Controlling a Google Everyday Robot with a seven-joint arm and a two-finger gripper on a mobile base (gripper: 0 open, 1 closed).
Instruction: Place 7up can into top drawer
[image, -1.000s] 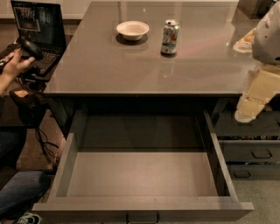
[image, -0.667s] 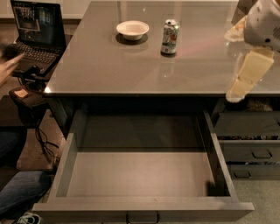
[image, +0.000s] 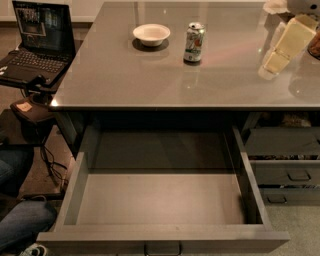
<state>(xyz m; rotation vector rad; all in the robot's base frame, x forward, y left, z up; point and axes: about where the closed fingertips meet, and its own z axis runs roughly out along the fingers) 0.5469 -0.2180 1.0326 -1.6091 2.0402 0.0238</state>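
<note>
The 7up can stands upright on the grey countertop, white and green with a silver top, just right of a white bowl. The top drawer is pulled out wide below the counter edge, its flat grey floor bare, its dark handle at the bottom of the view. My gripper is at the upper right, above the counter, its cream-coloured fingers pointing down and left. It is well to the right of the can and apart from it.
A laptop sits on a stand at the far left with cables below. A person's legs are at the lower left. Narrower dark drawers with handles stack at the right of the open drawer.
My gripper has risen and moved back over the countertop, from over the counter's front edge. The hand at the laptop has gone from view. The can has not moved.
</note>
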